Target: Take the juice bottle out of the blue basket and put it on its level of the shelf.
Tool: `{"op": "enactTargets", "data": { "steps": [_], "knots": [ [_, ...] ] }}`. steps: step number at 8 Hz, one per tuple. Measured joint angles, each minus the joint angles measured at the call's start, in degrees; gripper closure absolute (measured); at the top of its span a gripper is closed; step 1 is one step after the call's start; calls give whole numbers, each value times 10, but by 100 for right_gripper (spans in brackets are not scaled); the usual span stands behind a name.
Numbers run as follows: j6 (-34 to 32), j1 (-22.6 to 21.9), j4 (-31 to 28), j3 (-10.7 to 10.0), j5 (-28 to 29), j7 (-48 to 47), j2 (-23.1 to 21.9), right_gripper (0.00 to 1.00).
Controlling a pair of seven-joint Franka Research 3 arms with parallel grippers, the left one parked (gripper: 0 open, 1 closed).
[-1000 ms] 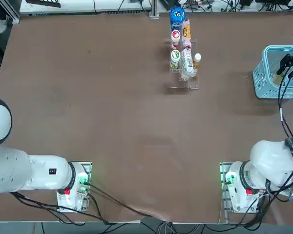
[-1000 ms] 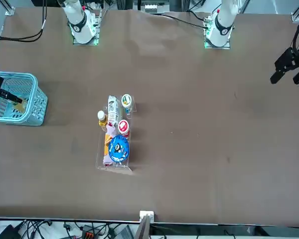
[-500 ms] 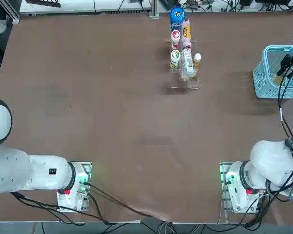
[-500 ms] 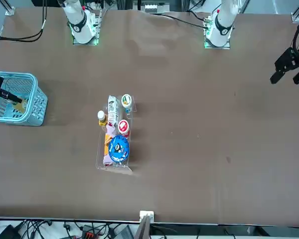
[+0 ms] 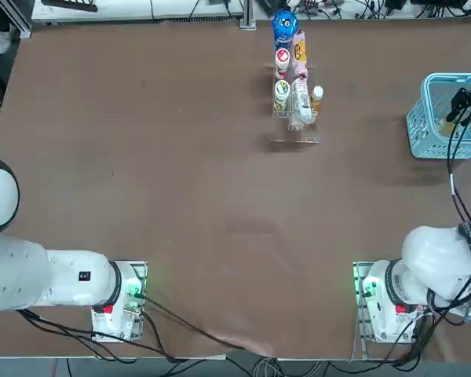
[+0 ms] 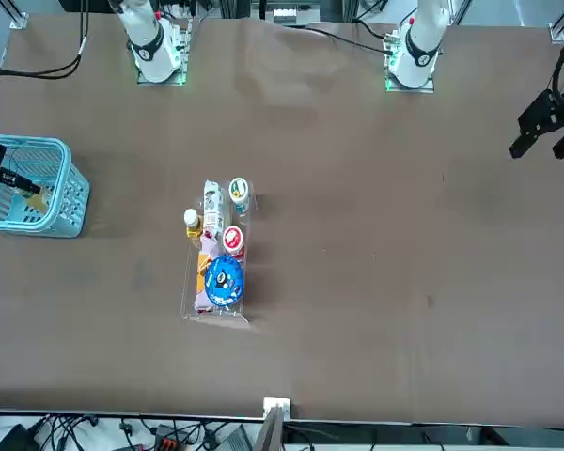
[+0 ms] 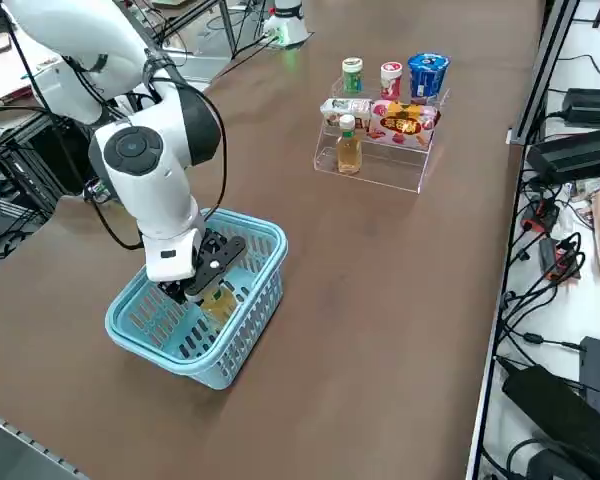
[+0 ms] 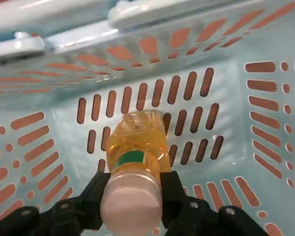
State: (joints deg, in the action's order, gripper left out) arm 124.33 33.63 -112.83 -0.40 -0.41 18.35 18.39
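- Right gripper (image 8: 136, 189): fingers clamp the juice bottle (image 8: 139, 147) near its cap, presumably leaving the body free for shelf placement.
- Blue basket (image 7: 225, 372) surrounds both.

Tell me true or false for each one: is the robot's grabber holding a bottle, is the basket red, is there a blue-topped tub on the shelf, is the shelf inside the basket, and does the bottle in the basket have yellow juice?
1. The right gripper is closed on a bottle. True.
2. The basket is red. False: it is light blue.
3. A blue-topped tub is on the shelf. True.
4. The shelf is inside the basket. False: it stands apart on the table.
5. The bottle in the basket has yellow juice. True.
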Motion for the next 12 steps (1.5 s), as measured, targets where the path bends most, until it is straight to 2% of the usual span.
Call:
{"op": "enactTargets", "data": {
  "steps": [4, 6, 9, 12],
  "knots": [
    [-14, 0, 20, 4, 0, 18, -5, 46],
    [-92, -1, 60, 9, 0, 28, -26, 46],
    [-255, -19, 159, 16, 0, 29, -68, 46],
    [-379, -83, 277, 20, -17, 43, -83, 46]
  ]
}}
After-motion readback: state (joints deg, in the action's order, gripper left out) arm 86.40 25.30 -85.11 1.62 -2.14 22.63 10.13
